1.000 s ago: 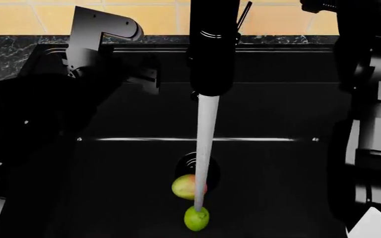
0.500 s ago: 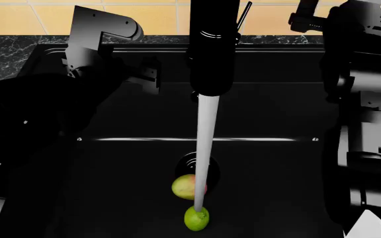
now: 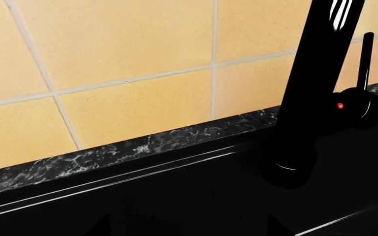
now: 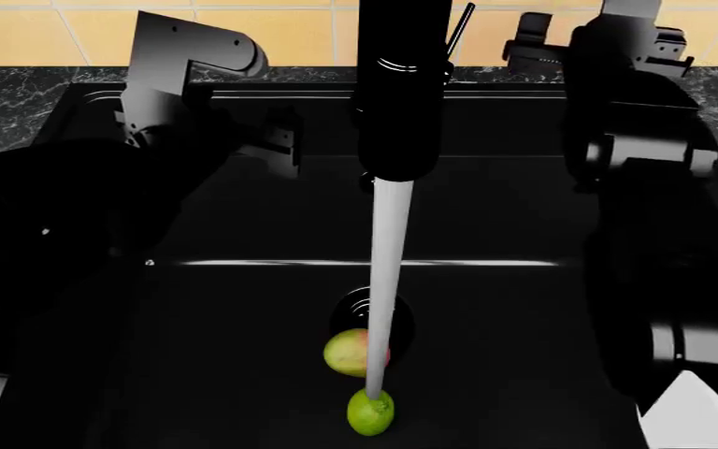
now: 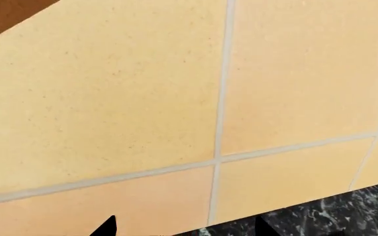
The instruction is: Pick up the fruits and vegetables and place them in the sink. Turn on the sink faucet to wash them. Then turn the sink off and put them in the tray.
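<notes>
Water runs from the sink faucet (image 4: 399,89) onto the lime (image 4: 370,412), which sits just in front of the apple-like fruit (image 4: 351,353) by the drain in the sink (image 4: 522,309). Both look small, firm and wet-slick; grip across the middle. The right gripper (image 4: 546,51) hangs beside the faucet, apparently empty, fingers wide open; the left gripper (image 4: 278,140) I cannot tell.

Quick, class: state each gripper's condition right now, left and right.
Left gripper: empty, nothing between its fingers; open or shut cannot be told.
Right gripper: open, holding nothing, near the faucet lever.
</notes>
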Available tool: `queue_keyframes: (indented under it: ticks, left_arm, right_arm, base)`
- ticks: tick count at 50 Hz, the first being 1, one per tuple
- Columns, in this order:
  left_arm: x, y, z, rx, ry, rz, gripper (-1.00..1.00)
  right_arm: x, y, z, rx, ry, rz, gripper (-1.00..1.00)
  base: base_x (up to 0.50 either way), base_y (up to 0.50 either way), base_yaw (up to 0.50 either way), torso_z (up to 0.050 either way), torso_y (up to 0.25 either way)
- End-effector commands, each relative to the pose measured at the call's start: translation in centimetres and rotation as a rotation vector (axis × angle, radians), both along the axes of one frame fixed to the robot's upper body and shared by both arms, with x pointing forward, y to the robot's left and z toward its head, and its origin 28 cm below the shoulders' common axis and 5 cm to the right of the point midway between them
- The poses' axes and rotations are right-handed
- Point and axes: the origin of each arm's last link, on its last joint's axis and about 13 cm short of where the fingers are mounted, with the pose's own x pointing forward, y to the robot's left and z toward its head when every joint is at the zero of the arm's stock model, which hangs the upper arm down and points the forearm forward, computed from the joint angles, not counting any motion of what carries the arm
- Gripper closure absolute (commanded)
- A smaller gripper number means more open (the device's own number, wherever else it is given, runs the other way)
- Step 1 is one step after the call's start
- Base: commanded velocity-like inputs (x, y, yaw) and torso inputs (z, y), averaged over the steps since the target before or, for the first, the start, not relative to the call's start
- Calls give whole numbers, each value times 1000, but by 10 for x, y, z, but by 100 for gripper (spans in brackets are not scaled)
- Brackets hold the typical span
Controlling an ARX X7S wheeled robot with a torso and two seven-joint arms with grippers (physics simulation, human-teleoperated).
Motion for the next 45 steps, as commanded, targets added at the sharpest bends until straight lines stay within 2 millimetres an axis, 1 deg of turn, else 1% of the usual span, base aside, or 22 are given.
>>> queue_keyframes:
  ticks: [1, 14, 24, 32, 45]
  left_arm:
    - [0, 0, -1, -1, 1, 0, -100]
    - [1, 0, -1, 2, 2, -2, -100]
    - [0, 2, 0, -3, -2, -2, -100]
    - [-1, 2, 1, -5, -4, 1, -100]
    - [-2, 2, 2, -4, -7, 2, -100]
  right_arm:
    - [2, 12, -2, -13, 4, 32, -100]
    - [3, 25, 3, -43, 1, 85, -100]
    - [3, 32, 7, -44, -10, 101, -100]
    - [3, 36, 15, -48, -36, 105, -100]
    - [4, 45, 17, -51, -48, 155, -100]
  base:
    - [0, 0, 0, 0, 0]
    - [0, 0, 0, 0, 0]
    - [0, 0, 0, 0, 0]
    - [0, 0, 0, 0, 0]
    - [0, 0, 0, 0, 0]
